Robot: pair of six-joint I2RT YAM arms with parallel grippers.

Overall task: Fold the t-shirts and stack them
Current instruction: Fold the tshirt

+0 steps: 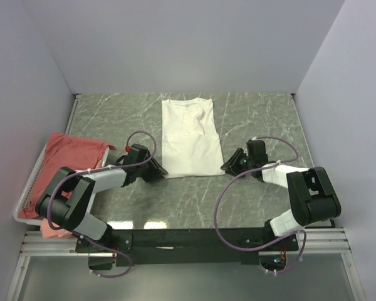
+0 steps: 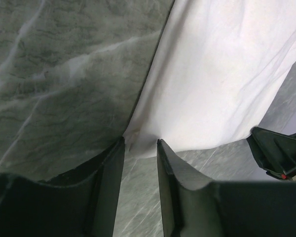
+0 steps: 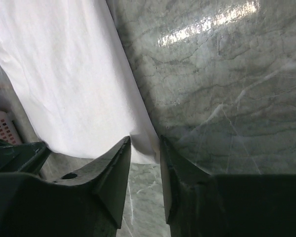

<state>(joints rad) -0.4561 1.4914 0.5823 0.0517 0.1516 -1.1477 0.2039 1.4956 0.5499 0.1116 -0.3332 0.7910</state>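
A white t-shirt (image 1: 188, 141) lies folded into a long strip in the middle of the green marble table, collar at the far end. My left gripper (image 1: 160, 169) sits low at its near left corner. In the left wrist view the left gripper (image 2: 140, 143) is open, its fingertips either side of that corner of the white t-shirt (image 2: 217, 74). My right gripper (image 1: 227, 166) is at the near right corner. The right wrist view shows the right gripper (image 3: 145, 143) open too, with the hem corner of the white t-shirt (image 3: 64, 79) between its tips. Salmon-red t-shirts (image 1: 75, 153) lie heaped at the left.
A white wire basket (image 1: 30, 188) at the table's left edge holds the salmon heap, part of which hangs over its near end (image 1: 53, 229). White walls close in the table on three sides. The basket's corner (image 3: 2, 126) shows in the right wrist view.
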